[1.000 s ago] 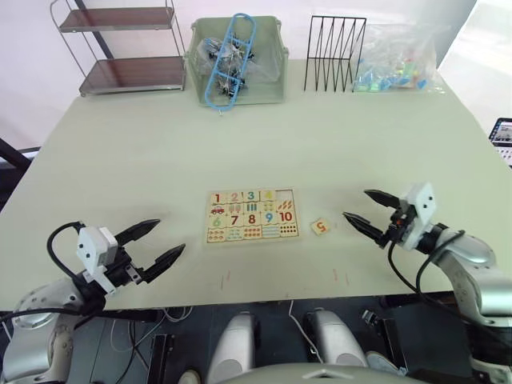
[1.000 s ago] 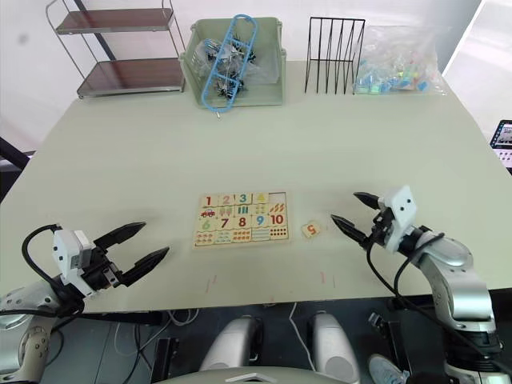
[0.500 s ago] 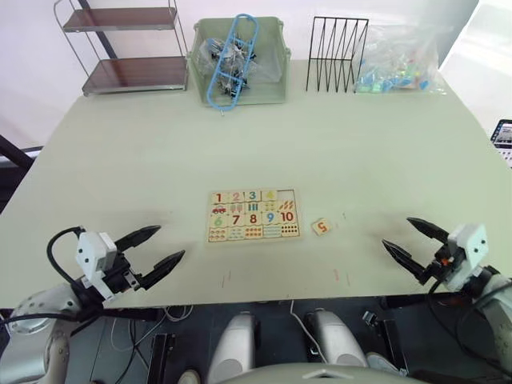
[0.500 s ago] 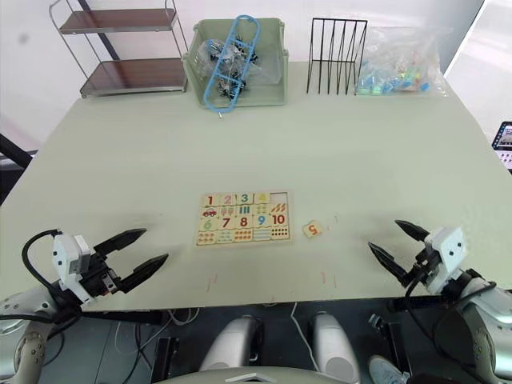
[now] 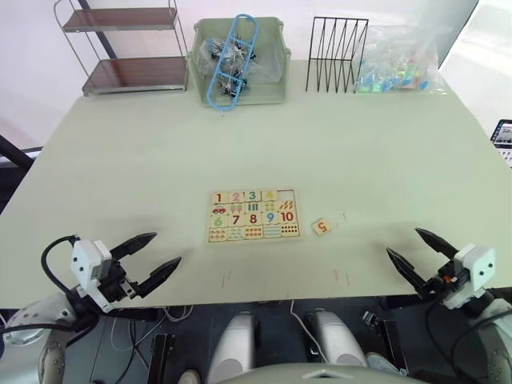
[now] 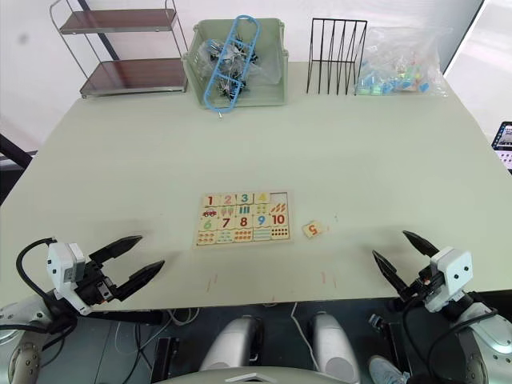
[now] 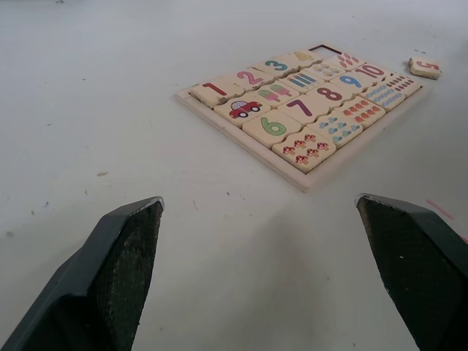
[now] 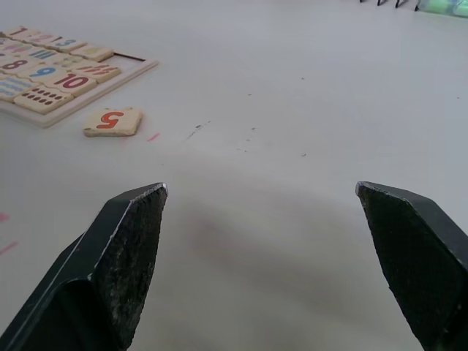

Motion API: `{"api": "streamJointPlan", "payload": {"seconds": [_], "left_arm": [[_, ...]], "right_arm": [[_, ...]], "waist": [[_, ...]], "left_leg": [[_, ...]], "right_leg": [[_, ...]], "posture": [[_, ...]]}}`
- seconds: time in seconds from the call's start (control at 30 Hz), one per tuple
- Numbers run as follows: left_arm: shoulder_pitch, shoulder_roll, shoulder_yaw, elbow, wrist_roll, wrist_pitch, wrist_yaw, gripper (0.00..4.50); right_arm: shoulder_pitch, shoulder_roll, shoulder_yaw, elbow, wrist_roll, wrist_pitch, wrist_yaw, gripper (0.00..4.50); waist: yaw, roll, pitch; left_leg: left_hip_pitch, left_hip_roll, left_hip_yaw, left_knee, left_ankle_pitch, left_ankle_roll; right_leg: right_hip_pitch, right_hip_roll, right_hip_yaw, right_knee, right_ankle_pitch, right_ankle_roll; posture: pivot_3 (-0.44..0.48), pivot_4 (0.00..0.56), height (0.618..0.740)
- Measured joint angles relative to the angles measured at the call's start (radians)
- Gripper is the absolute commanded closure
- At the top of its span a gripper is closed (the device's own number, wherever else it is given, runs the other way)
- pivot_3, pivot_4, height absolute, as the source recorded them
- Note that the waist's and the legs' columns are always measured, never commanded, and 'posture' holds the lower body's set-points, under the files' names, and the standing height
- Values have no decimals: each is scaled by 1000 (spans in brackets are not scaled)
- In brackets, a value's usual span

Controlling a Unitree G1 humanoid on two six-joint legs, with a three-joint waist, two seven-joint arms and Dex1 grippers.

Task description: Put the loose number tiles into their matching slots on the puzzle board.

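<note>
The puzzle board [image 5: 254,241] lies flat near the table's middle front. Tiles 1 to 4 sit in its top row, and the fifth slot [image 5: 286,194] at the right end is bare. One loose tile, a red-orange 5 [image 5: 322,227], rests on the table just right of the board and also appears in the right wrist view [image 8: 112,121]. My left gripper [image 5: 166,249] hangs open at the front left edge, well short of the board. My right gripper [image 5: 402,242] is open at the front right, some way right of the 5 tile, with nothing between its fingers.
Along the far edge stand a two-tier wire shelf [image 5: 128,48], a green bin [image 5: 238,60] with a blue frame sticking out, a black wire rack [image 5: 336,54] and a clear bag of coloured pieces [image 5: 398,58]. A screen [image 5: 502,132] shows at the right edge.
My right gripper has pulled back from beside the 5 tile to the front right edge. The left gripper has drawn back slightly. The tile and board have not moved.
</note>
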Motion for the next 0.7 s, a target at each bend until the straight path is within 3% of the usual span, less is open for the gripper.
{"api": "streamJointPlan", "payload": {"seconds": [0.47, 0.7], "left_arm": [[-4, -43, 10, 5, 0, -39, 5, 0], [15, -121, 12, -3, 9, -60, 89, 0]], "right_arm": [[-29, -16, 5, 21, 1, -47, 8, 159], [-44, -24, 5, 49, 2, -65, 27, 159]], "waist": [[1, 0, 0], [2, 0, -1]], "left_leg": [[0, 0, 1, 0, 0, 0], [0, 0, 1, 0, 0, 0]], "right_leg": [[0, 2, 0, 0, 1, -1], [0, 3, 0, 0, 3, 1]], "posture": [[0, 150, 739], [0, 150, 739]]}}
